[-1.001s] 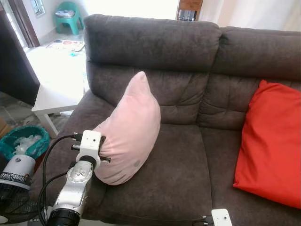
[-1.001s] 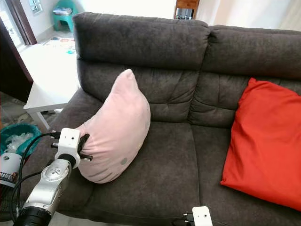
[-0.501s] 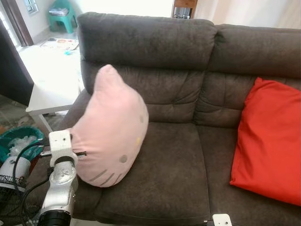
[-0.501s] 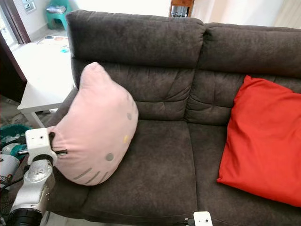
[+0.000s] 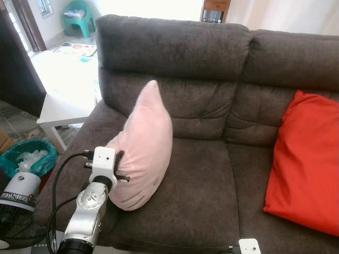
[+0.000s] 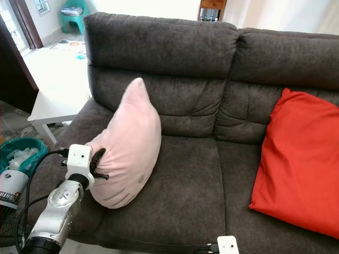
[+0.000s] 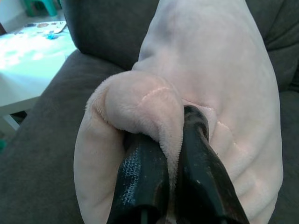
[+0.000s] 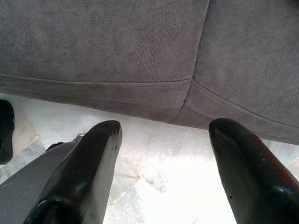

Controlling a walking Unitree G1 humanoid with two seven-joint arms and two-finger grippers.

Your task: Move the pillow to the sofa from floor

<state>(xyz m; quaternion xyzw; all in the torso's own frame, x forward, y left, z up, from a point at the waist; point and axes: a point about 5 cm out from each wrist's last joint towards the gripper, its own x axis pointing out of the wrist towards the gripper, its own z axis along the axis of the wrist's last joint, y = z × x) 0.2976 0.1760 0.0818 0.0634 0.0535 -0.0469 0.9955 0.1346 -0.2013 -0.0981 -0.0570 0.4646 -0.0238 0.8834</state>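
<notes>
Two seat sections make up the dark brown sofa, upholstered in a suede-like fabric with a tufted backrest. At far left, a green bin holding white waste sits on the tiled floor, with the top of a standing fan in front of it. A white low table stands just beside the sofa's left armrest; beyond it, a teal plastic stool is against the far wall in bright daylight.

On the left seat cushion, the pink pillow stands on edge, its pointed top leaning against the backrest and its base resting on the seat. The left gripper is clamped on a fold of the pillow's plush edge; the wrist view shows both black fingers pressed together with fabric bunched between them.

A red cushion leans against the backrest on the right seat, well apart from the pillow.

The right gripper hangs low before the sofa's front edge, fingers spread wide apart, nothing between them, pale floor tile below.
</notes>
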